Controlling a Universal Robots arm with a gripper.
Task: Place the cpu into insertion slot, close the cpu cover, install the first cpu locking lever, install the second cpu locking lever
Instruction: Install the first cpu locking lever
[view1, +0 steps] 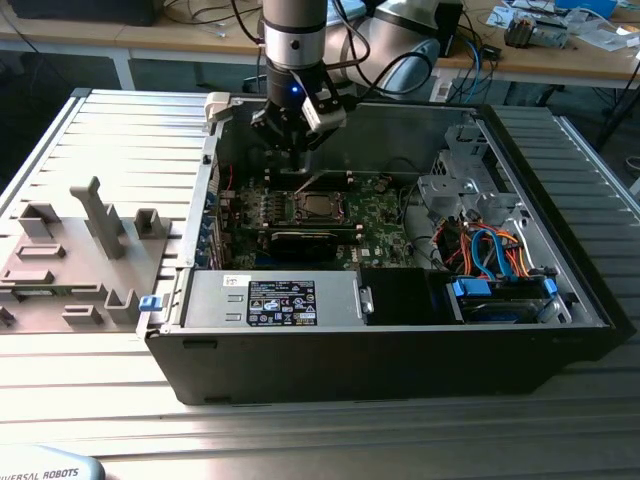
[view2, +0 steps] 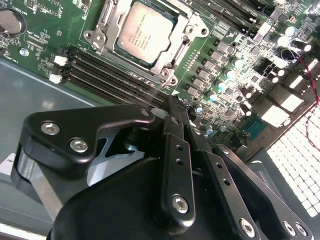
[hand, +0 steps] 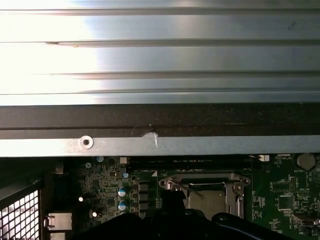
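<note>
The cpu (view2: 144, 31) lies flat in the insertion slot (view1: 318, 208) on the green board, its silver-grey top facing up. The cpu cover (view2: 189, 31), a silvery frame, lies down around the chip; the same frame appears in the first wrist view (hand: 206, 181). My gripper (view2: 174, 106) hangs above the board just behind the socket, over the memory slots, with its black fingers (view2: 176, 150) pressed together and nothing between them. In the exterior view my gripper (view1: 298, 165) hovers inside the open case, a little above the slot. The state of the locking levers cannot be told.
Long memory slots (view2: 112, 72) run beside the socket. A long black card (view1: 300, 243) lies in front of it, then the power supply (view1: 270, 300). Drive cage and cables (view1: 495, 260) fill the exterior view's right. The case wall (hand: 160, 145) stands close by. Grey fixtures (view1: 90, 240) sit outside.
</note>
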